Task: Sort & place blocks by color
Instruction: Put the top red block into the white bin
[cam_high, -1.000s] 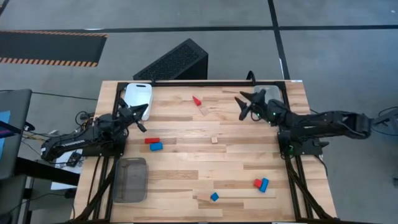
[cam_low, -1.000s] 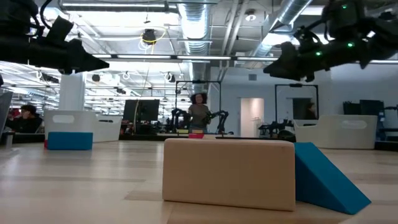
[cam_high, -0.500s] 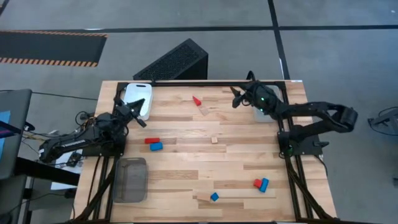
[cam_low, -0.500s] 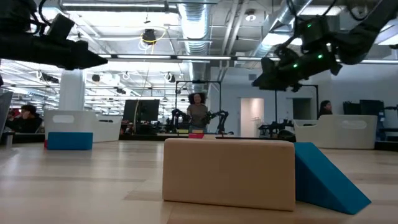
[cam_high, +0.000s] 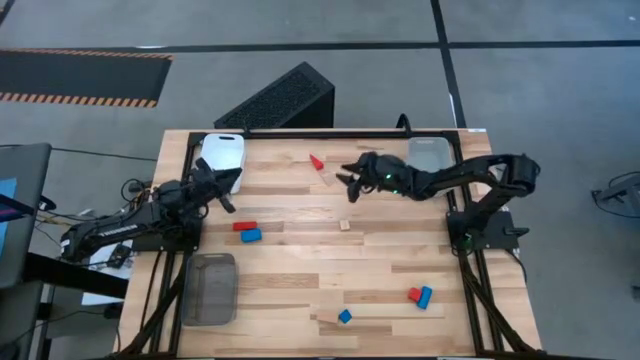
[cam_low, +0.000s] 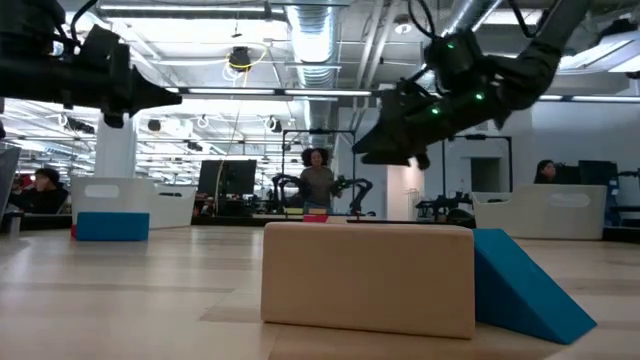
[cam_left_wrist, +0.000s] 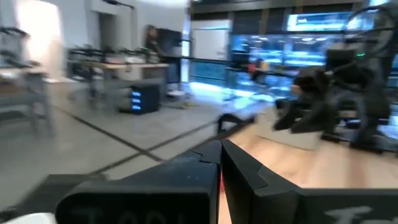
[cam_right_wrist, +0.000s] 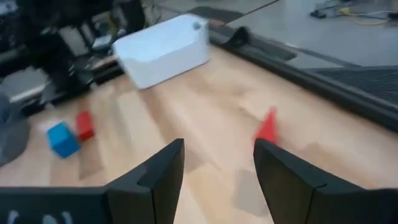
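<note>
Pale wood fills the nearest part of the low view: a plain wood block (cam_low: 368, 277) with a blue wedge (cam_low: 525, 285) touching its side. From above, a small blue block (cam_high: 345, 316) lies near the front edge, and a red and blue pair (cam_high: 420, 295) sits off to the right. A small wood cube (cam_high: 345, 226) lies mid-table; a red block (cam_high: 241, 226) and a blue block (cam_high: 251, 236) touch on the left side. Farther back, the right gripper (cam_high: 350, 181) hangs above the table with its fingers spread and nothing between them, pointed toward the red wedge (cam_right_wrist: 267, 127) just beyond it. The left gripper (cam_high: 222, 192) waits near the white tray (cam_high: 222, 150), fingers pressed together in its wrist view and empty. The grey tray (cam_high: 210, 288) sits at the front left, the clear tray (cam_high: 432, 152) at the back right.

My guess is the red wedge is the target. Its sloped faces could let the fingers slide off or tip it over if they close across the slope, and a descent slightly off line might nudge it away
</note>
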